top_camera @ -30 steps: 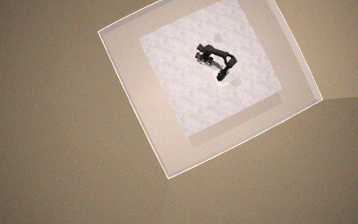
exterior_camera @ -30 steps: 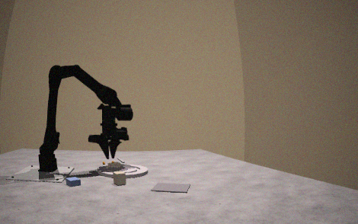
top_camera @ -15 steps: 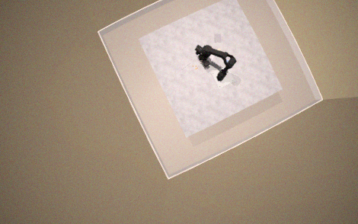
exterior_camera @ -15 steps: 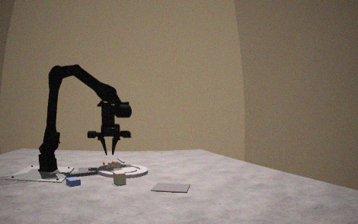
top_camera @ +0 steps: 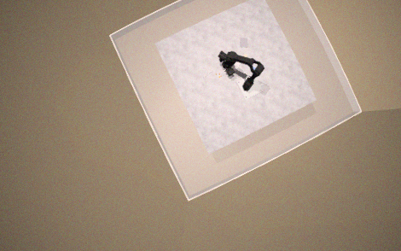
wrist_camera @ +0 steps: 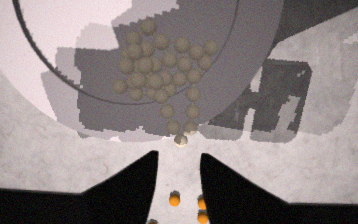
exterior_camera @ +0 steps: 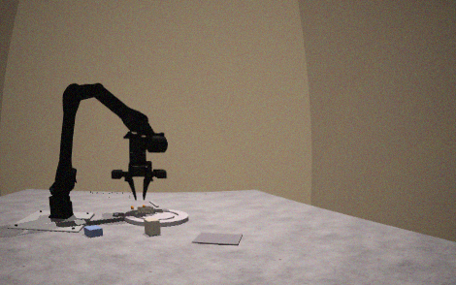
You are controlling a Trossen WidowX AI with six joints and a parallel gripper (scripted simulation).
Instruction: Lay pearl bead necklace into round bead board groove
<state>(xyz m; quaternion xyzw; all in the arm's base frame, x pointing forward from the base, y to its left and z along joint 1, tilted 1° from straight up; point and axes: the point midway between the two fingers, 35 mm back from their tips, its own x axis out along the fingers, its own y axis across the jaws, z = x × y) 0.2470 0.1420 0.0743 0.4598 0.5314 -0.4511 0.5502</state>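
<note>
The pearl bead necklace (wrist_camera: 144, 65) (exterior_camera: 145, 210) lies heaped on the round bead board (wrist_camera: 30, 87) (exterior_camera: 182, 218), partly inside and partly across the groove. In the wrist view two strands narrow to one bead just beyond the board's edge, in front of the fingertips. My gripper (wrist_camera: 179, 159) (exterior_camera: 140, 199) points down above the board's near-arm side, its fingers partly apart with nothing between them. The arm's shadow covers the heap and much of the board. Fingertips and board cannot be made out in the top view.
Loose orange beads (wrist_camera: 174, 200) (top_camera: 219, 75) lie beside the board. A blue block (exterior_camera: 93, 231), a beige block (exterior_camera: 152, 227) and a flat grey tile (exterior_camera: 218, 238) lie on the camera side of the exterior view. The arm's pale base plate (exterior_camera: 29, 223) is at the left.
</note>
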